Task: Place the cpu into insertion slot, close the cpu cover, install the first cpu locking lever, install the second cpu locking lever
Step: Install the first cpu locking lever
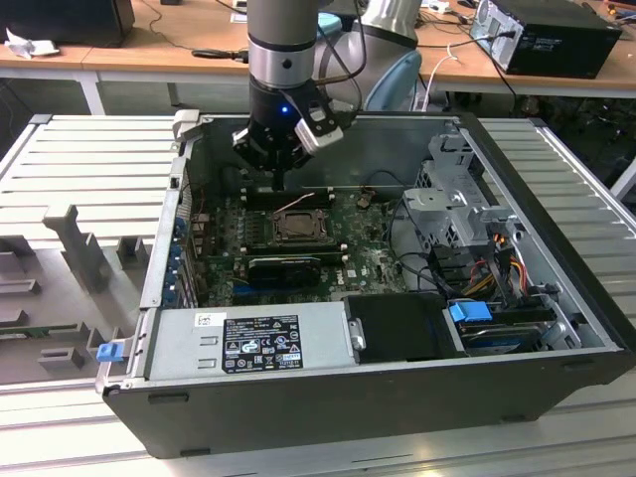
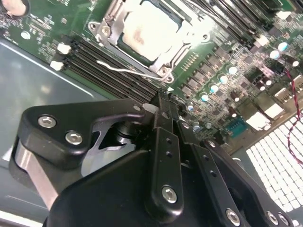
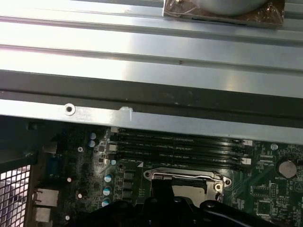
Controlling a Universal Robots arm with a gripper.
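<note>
Pincer [image 1: 281, 184] of the arm hangs inside the open computer case [image 1: 397, 397], with its tip just above the green board [image 1: 368, 258]. In the second wrist view its two black fingers [image 2: 163, 142] are pressed together at the tip, so it is clenched, and I see nothing between them. In the exterior view the pincer stands at about 12 o'clock from the socket [image 1: 320, 237], near it but not touching it.

The chip [image 2: 147, 28] lies flat inside the socket, with its pale metal face up. The cover [image 2: 111, 28], a thin metal frame, lies down over the chip, and the face of the chip shows through its square window. A thin wire lever [image 2: 128, 71] slants away from the corner of the cover on the side of the pincer, with its free end out over the long black memory slots [image 2: 94, 59]. In the exterior view this wire is a pale line at 12 o'clock of the socket. It is not hooked down.

In the exterior view a grey power box [image 1: 258, 343] sits at 6 o'clock of the socket, and a metal drive cage [image 1: 447, 199] is at about 3 o'clock. The case rests on a ribbed metal table [image 1: 89, 159].
</note>
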